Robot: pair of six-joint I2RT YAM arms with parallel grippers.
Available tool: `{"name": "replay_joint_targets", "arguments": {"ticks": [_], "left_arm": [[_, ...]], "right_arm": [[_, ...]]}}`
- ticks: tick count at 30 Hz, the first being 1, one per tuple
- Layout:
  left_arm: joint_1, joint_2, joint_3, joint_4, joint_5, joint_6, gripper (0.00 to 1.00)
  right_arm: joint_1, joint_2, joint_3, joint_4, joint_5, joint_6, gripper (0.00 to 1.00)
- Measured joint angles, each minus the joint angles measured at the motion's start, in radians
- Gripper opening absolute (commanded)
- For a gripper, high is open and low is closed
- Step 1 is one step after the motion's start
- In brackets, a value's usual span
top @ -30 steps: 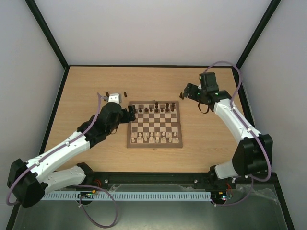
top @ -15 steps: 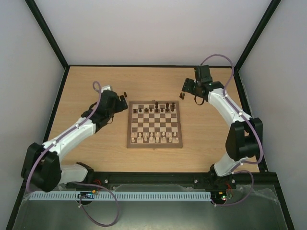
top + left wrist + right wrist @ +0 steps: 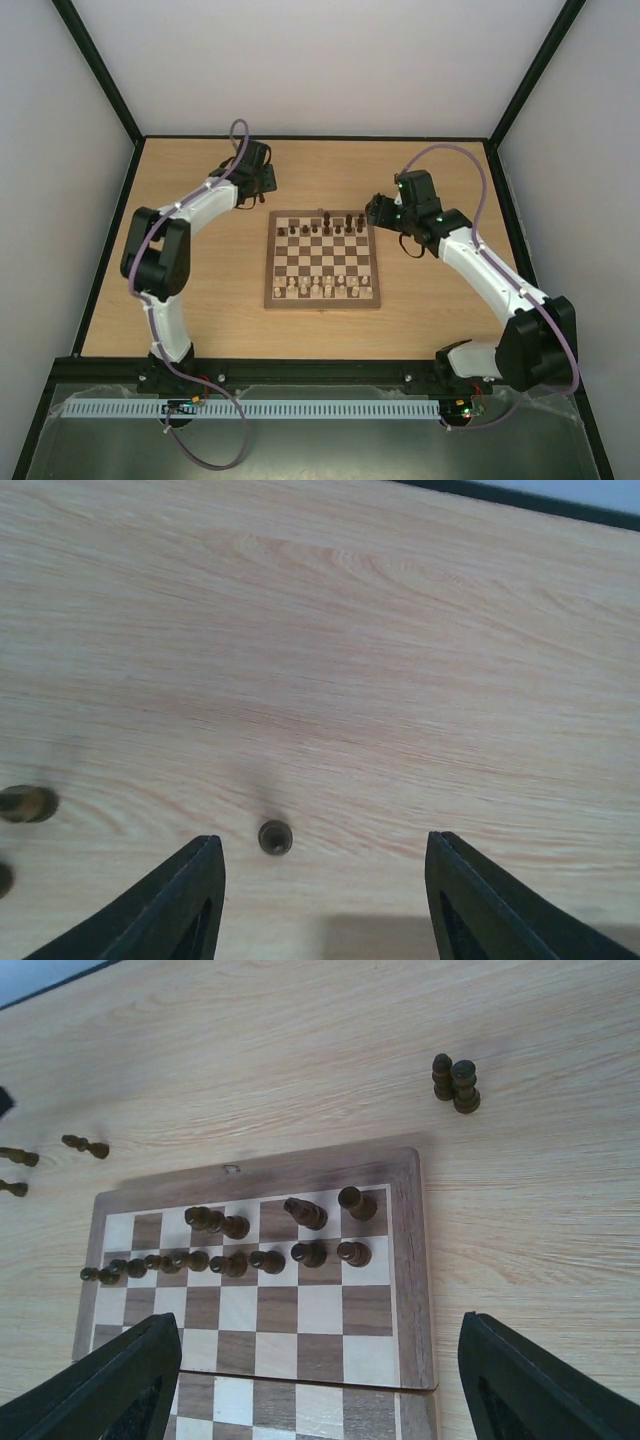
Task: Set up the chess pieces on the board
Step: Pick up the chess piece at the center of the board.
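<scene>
The board [image 3: 322, 300] lies mid-table. Dark chess pieces [image 3: 326, 226] stand in its two far rows, also seen in the right wrist view [image 3: 268, 1258]. My left gripper [image 3: 264, 188] is open and empty, off the board's far left corner. It hovers over bare table with one upright dark piece [image 3: 275, 837] just inside its left finger. My right gripper [image 3: 375, 212] is open and empty above the board's far right corner [image 3: 408, 1260]. Two dark pieces [image 3: 455, 1082] stand on the table beyond that corner.
Pale pieces [image 3: 320, 290] fill the board's near rows. Loose dark pieces lie on the table left of the board [image 3: 85, 1145], and another shows at the left edge of the left wrist view [image 3: 25, 803]. The black frame edges the table.
My left arm has swung from the board's left side out to the far left, gripper now behind the board's corner. My right gripper has come from the far right toward the board's far right corner.
</scene>
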Motion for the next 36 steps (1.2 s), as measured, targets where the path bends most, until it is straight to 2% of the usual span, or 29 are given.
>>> {"name": "replay_joint_targets", "arguments": {"ticks": [3,7,21,26,36], "left_arm": [[0.001,0.090,0.080,-0.043,0.008,0.032,0.49],[0.002,0.164,0.101,-0.079,0.016,0.061,0.45],[0.009,0.217,0.121,-0.116,0.003,0.097,0.45],[0.018,0.258,0.147,-0.110,-0.003,0.101,0.37],[0.032,0.269,0.150,-0.098,-0.006,0.109,0.17]], "right_arm": [[0.001,-0.040,-0.019,0.005,-0.004,0.000,0.78],[0.003,-0.050,-0.026,0.016,-0.006,0.000,0.78],[0.003,-0.032,-0.035,0.054,-0.034,0.008,0.79],[0.003,-0.023,-0.035,0.058,-0.034,0.008,0.79],[0.003,-0.014,-0.036,0.062,-0.037,0.010,0.79]]}}
